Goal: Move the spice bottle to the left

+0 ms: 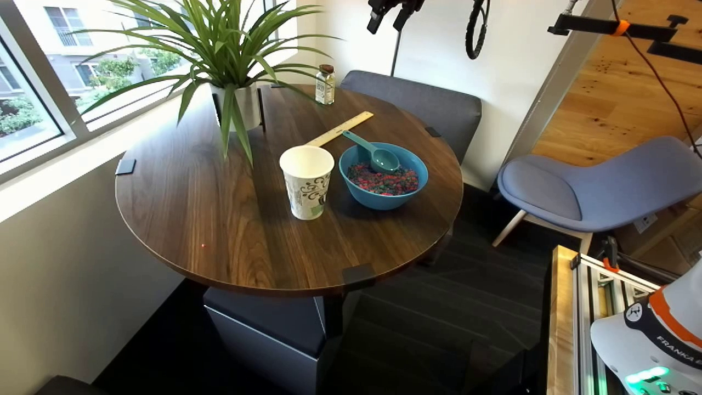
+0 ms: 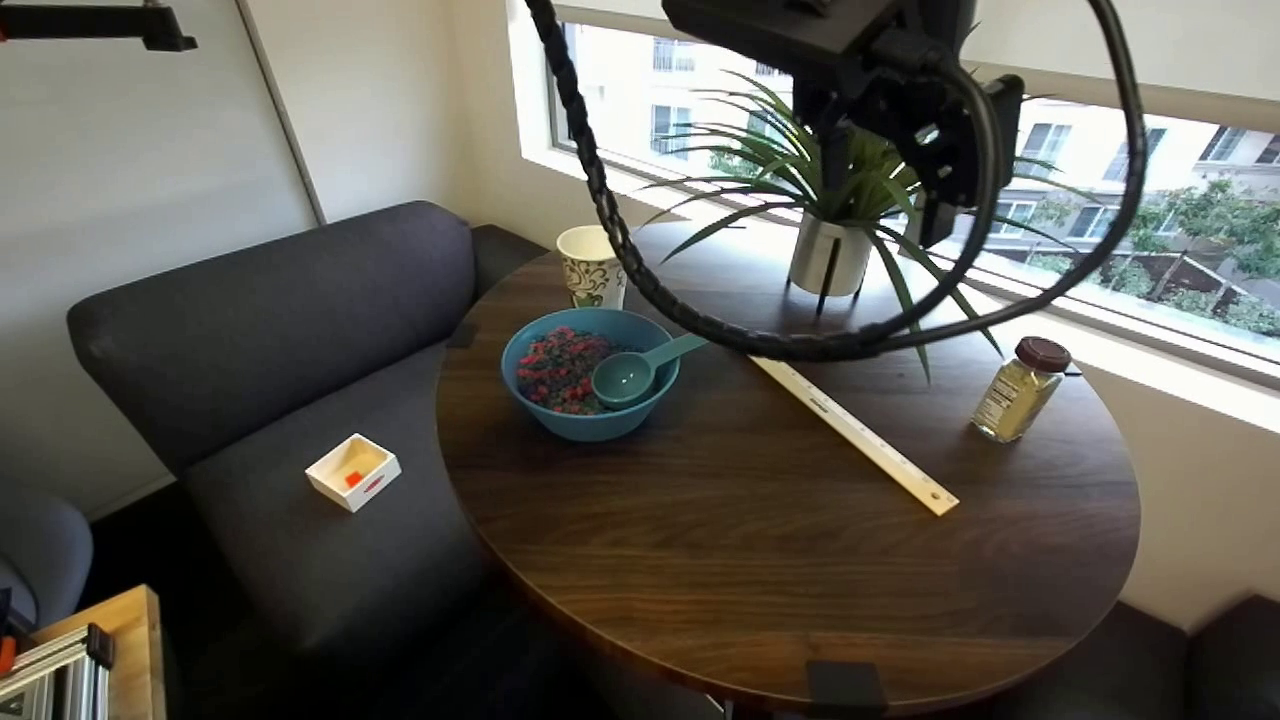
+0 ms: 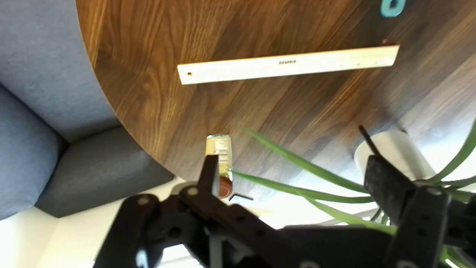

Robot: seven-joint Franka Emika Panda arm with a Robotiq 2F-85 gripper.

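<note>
The spice bottle [image 1: 324, 88] is a small clear bottle with pale yellow contents and a brown cap. It stands upright on the round wooden table [image 1: 219, 219], near the edge, and also shows in an exterior view [image 2: 1010, 402]. In the wrist view the bottle [image 3: 222, 147] is partly hidden behind one finger. My gripper [image 3: 293, 162] is open and empty, with its fingers wide apart. It hangs in the air well above the table, apart from the bottle, and shows in both exterior views [image 1: 387, 26] [image 2: 885, 205].
A potted plant [image 2: 832, 262] stands by the window; its leaves reach between my fingers in the wrist view. A wooden ruler [image 2: 850, 425] lies near the bottle. A blue bowl [image 1: 384, 203] with a scoop [image 1: 384, 160] and a paper cup [image 1: 307, 189] stand farther off.
</note>
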